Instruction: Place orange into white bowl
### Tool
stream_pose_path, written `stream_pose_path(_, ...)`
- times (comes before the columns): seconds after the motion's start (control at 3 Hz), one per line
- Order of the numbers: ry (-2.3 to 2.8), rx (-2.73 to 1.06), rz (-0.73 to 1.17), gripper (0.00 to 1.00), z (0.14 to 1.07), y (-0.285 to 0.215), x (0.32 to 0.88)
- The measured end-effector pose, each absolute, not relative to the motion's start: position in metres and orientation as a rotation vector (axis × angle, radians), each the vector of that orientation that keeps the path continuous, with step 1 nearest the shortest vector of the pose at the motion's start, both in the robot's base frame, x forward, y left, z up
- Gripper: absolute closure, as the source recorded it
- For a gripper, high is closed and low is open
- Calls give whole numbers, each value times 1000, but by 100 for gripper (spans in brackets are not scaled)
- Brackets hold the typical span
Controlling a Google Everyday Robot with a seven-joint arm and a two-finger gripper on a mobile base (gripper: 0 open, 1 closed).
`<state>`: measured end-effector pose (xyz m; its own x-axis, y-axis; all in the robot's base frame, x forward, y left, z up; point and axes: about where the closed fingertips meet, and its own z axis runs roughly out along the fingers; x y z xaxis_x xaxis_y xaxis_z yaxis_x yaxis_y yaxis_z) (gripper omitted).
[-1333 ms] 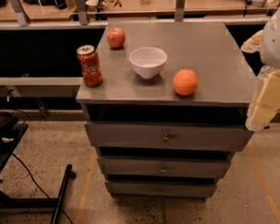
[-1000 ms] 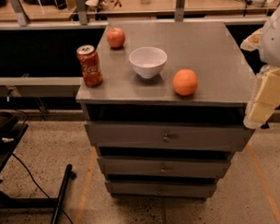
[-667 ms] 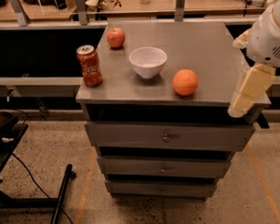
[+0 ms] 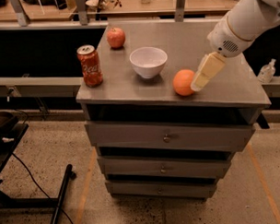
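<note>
The orange [image 4: 182, 82] sits on the grey cabinet top [image 4: 129, 82], to the right front of the white bowl [image 4: 148, 62]. The bowl stands upright near the middle of the top and holds nothing. My gripper [image 4: 203, 74] reaches in from the upper right on a white arm. Its cream finger ends just right of the orange, close to or touching its side.
A red soda can [image 4: 90, 65] stands at the front left of the top. A reddish apple [image 4: 115, 37] lies at the back left. The cabinet has drawers below [image 4: 166, 138]. A counter with rails runs behind. A black stand base is on the floor at the left [image 4: 60, 199].
My arm has swung left from beyond the cabinet's right edge and over the top, bringing the gripper down beside the orange. The orange, bowl, can and apple have not moved.
</note>
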<state>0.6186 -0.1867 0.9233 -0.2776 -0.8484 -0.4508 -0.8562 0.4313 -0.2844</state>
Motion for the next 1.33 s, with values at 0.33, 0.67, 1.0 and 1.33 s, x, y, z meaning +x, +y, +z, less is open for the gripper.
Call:
stream_pose_path(0.33, 2146, -1432, 19, 0, 923, -187, 618)
stream_pose_path(0.67, 2160, -1430, 98, 0, 912, -181, 620)
stream_pose_path(1.0, 2155, -1482, 194, 0, 891, -156, 618)
stream_pose_path(1.33, 2159, -1500, 255, 0, 872, -141, 617)
